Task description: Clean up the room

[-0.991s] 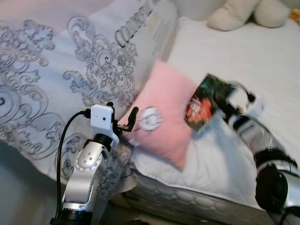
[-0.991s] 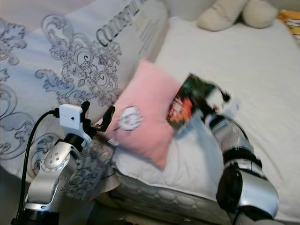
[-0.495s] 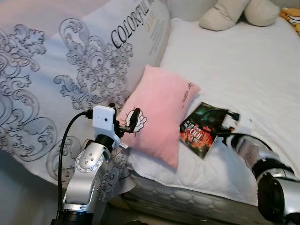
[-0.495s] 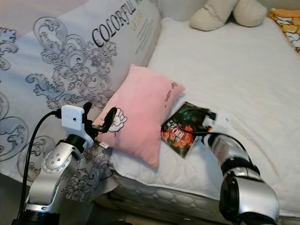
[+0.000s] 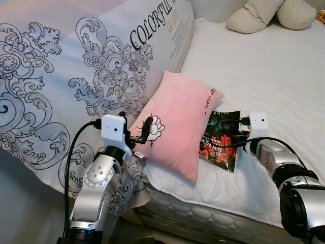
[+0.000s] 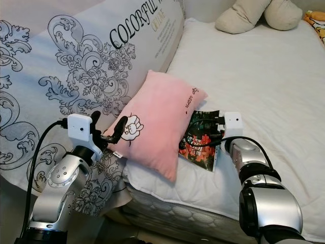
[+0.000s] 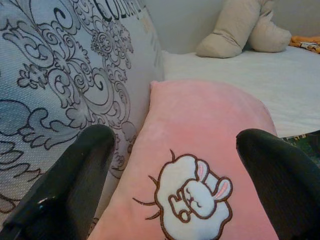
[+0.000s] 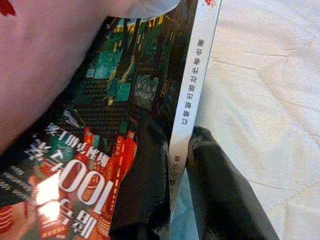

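Gripping a paperback book by its spine edge, the right gripper has both black fingers closed on it, one on the dark, colourful cover and one on the underside. The book lies on the white mattress, its far edge tucked against and partly under the pink pillow. Its spine runs away from the claw along the fingers' own line, so a straight pull back toward the wrist should free it from the pillow.

At 9 o'clock of the book, the pillow leans on a large grey patterned cushion. The left gripper hovers at the pillow's near corner, at about 8 o'clock of the rabbit emblem, fingers spread wide and holding nothing.

Judgement: the right arm is the one engaged with the book; the left is placed for the pillow. A beige plush toy rests at 12 o'clock, at the far end of the bed.
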### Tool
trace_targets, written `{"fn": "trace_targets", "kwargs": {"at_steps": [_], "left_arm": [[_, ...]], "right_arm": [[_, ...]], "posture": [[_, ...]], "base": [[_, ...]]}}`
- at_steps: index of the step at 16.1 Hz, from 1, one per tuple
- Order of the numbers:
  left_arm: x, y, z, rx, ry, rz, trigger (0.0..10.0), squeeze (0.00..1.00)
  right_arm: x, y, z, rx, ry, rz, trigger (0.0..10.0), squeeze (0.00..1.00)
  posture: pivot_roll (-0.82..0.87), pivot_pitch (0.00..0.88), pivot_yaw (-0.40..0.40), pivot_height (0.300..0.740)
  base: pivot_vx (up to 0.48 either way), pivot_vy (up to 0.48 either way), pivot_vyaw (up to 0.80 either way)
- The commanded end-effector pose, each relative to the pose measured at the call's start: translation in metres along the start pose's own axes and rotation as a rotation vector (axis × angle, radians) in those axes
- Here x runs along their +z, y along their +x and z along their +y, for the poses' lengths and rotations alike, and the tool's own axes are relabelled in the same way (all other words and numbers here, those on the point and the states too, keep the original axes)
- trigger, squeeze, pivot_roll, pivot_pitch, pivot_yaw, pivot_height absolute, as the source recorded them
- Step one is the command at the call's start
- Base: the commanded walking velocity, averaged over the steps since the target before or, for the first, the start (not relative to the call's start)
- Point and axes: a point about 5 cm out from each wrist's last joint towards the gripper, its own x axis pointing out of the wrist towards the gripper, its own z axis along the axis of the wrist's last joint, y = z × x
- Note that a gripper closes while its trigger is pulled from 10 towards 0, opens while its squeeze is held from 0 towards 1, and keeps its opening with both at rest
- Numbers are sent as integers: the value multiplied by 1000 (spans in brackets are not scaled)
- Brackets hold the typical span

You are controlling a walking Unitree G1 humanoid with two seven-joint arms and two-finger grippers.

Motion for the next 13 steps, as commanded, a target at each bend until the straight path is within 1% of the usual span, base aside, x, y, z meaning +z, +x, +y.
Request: {"fn": "trace_targets", "kwargs": {"at_steps": [1, 3, 5, 6, 8, 9, 10, 11, 12, 13], "left_arm": [[1, 0, 3, 16, 1, 2, 10000, 0], [1, 0, 3, 17, 1, 2, 10000, 0], [1, 0, 3, 17, 1, 2, 10000, 0], [1, 1, 3, 16, 0, 2, 10000, 0], [1, 1, 2, 16, -1, 2, 10000, 0], [0, 2, 2, 16, -2, 1, 10000, 0], [1, 2, 1, 16, -3, 0, 10000, 0], [1, 3, 1, 17, -2, -1, 10000, 0], [1, 3, 1, 20, 0, -4, 10000, 0], [1, 3, 1, 30, 1, -8, 10000, 0]], "right_arm": [[-9, 1, 4, -12, -54, 43, 10000, 1000], [2, 0, -2, -55, -110, 0, 10000, 1000], [19, -1, -9, -103, -143, -63, 10000, 1000], [33, -3, -13, -146, -201, -121, 10000, 1000], [41, -4, -14, -163, -239, -153, 10000, 1000], [56, -6, -15, -198, -311, -210, 10000, 1000], [73, -10, -17, -249, -403, -290, 10000, 1000], [87, -14, -17, -294, -468, -363, 10000, 1000], [99, -18, -18, -355, -484, -445, 10000, 1000], [105, -23, -18, -416, -483, -530, 10000, 1000]], "posture": [[-65, 0, 166, 740], [-65, 0, 166, 740], [-64, 0, 166, 740], [-64, 0, 166, 740], [-64, 0, 166, 740], [-75, 0, 167, 740], [-78, 0, 165, 740], [-78, 0, 165, 740], [-83, 0, 153, 740], [-86, 0, 143, 740]], "base": [[0, 0, 0], [0, 0, 0], [0, 0, 0], [0, 0, 0], [0, 0, 0], [0, 0, 0], [0, 0, 0], [0, 0, 0], [0, 0, 0], [0, 0, 0]]}}
